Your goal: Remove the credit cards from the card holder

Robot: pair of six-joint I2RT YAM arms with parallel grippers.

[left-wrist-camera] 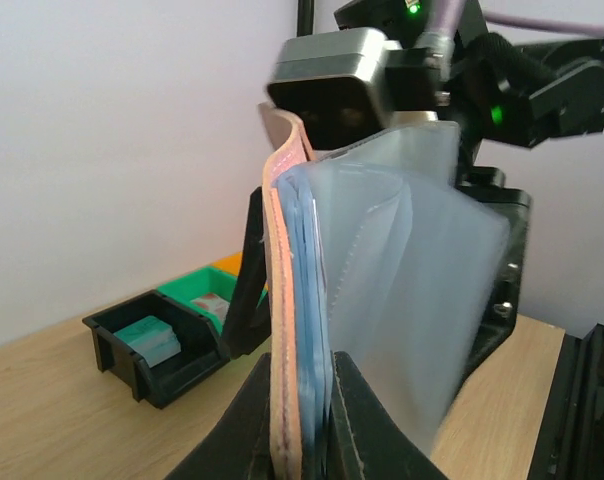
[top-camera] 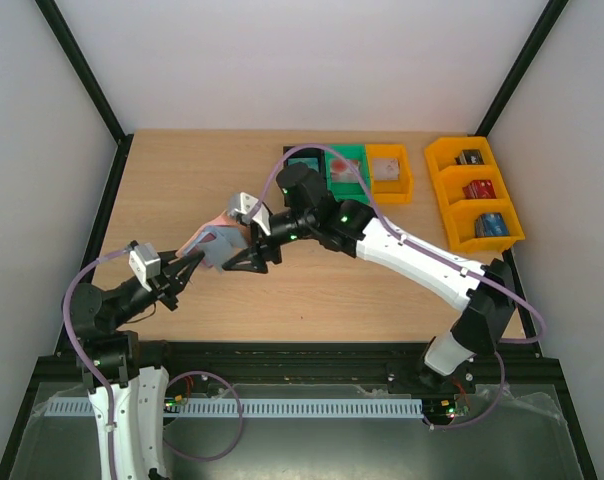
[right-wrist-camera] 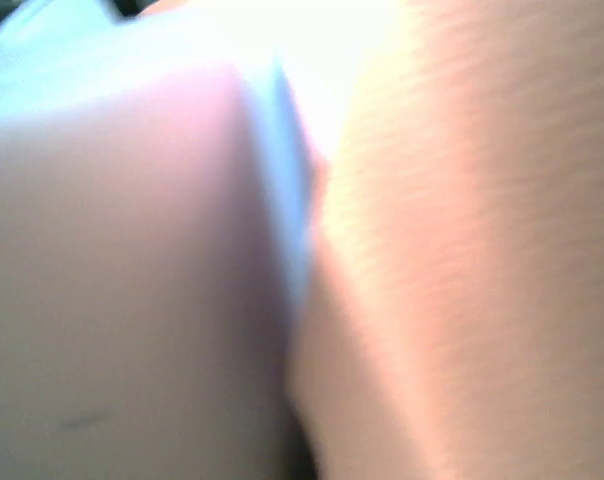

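My left gripper (top-camera: 190, 262) (left-wrist-camera: 312, 405) is shut on the bottom edge of the card holder (top-camera: 210, 245) (left-wrist-camera: 282, 300) and holds it upright above the table. Its pinkish leather cover is on the left. Blue lining and clear plastic sleeves (left-wrist-camera: 402, 280) fan out to the right. My right gripper (top-camera: 244, 246) stands open over the holder's top, one black finger (left-wrist-camera: 245, 290) outside the leather and the other behind the sleeves. The right wrist view is a blur of the holder's leather (right-wrist-camera: 482, 250) and grey sleeve. A teal credit card (left-wrist-camera: 147, 340) lies in the black bin, a reddish one (top-camera: 342, 168) in the green bin.
A black bin (left-wrist-camera: 167, 375), a green bin (top-camera: 346, 180) and a small orange bin (top-camera: 389, 185) stand in a row at the table's far edge. A three-part orange bin (top-camera: 434, 160) with black, red and blue blocks is at the far right.
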